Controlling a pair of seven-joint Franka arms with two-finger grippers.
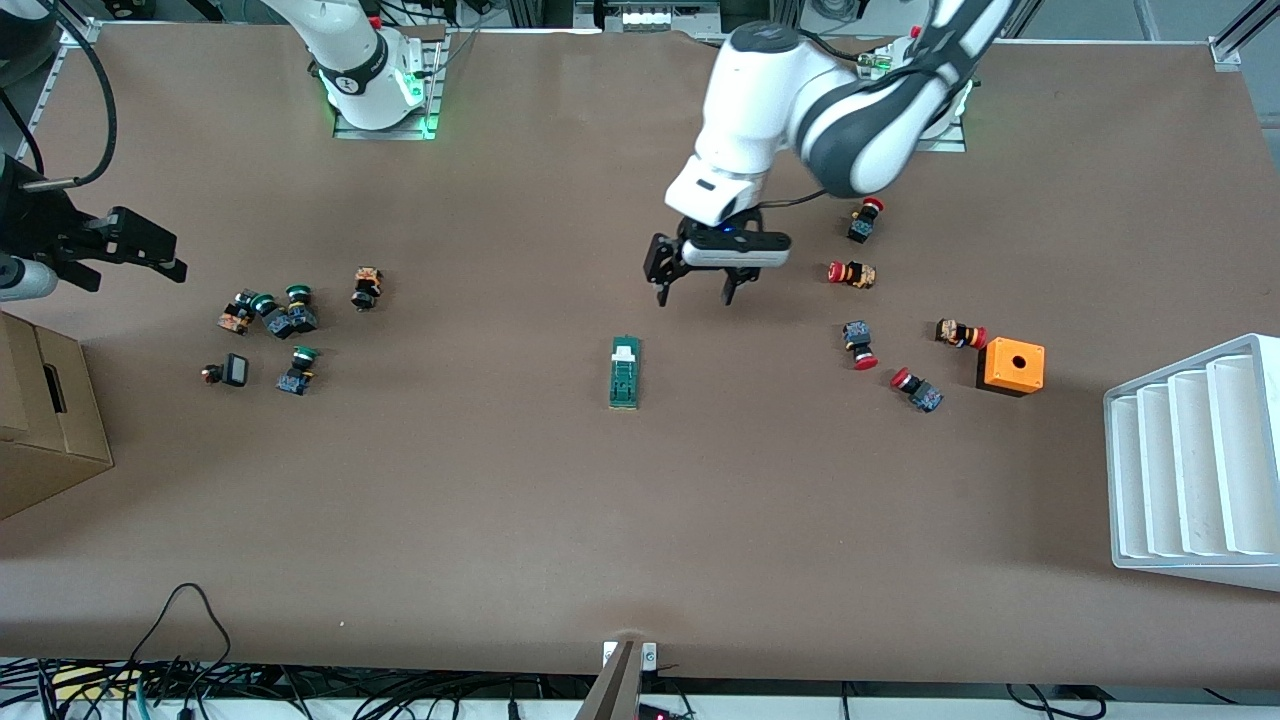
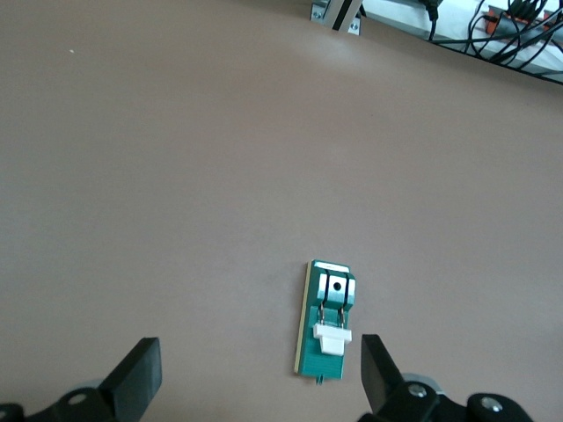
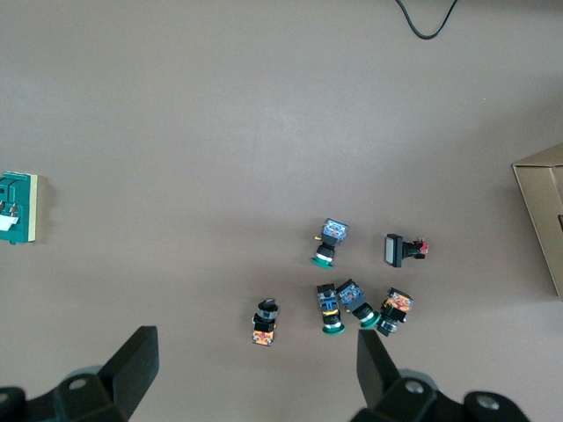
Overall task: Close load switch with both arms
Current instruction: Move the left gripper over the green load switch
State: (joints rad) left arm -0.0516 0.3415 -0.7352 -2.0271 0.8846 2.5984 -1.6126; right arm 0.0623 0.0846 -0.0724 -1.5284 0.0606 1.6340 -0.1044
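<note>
The load switch (image 1: 625, 372) is a narrow dark-green block with a white end piece, lying flat mid-table. My left gripper (image 1: 695, 297) hangs open over the bare table just off the switch's white end. In the left wrist view the load switch (image 2: 327, 321) lies close to one finger of the left gripper (image 2: 257, 365), with nothing between the fingers. My right gripper (image 1: 178, 258) is open over the table at the right arm's end, above the green-capped buttons. The right wrist view shows the right gripper (image 3: 255, 350) empty and the load switch (image 3: 18, 207) at the picture's edge.
Several green-capped push buttons (image 1: 280, 315) lie toward the right arm's end. Several red-capped push buttons (image 1: 860, 345) and an orange box (image 1: 1011, 366) lie toward the left arm's end, beside a white rack (image 1: 1190, 470). A cardboard box (image 1: 40, 420) stands at the right arm's end.
</note>
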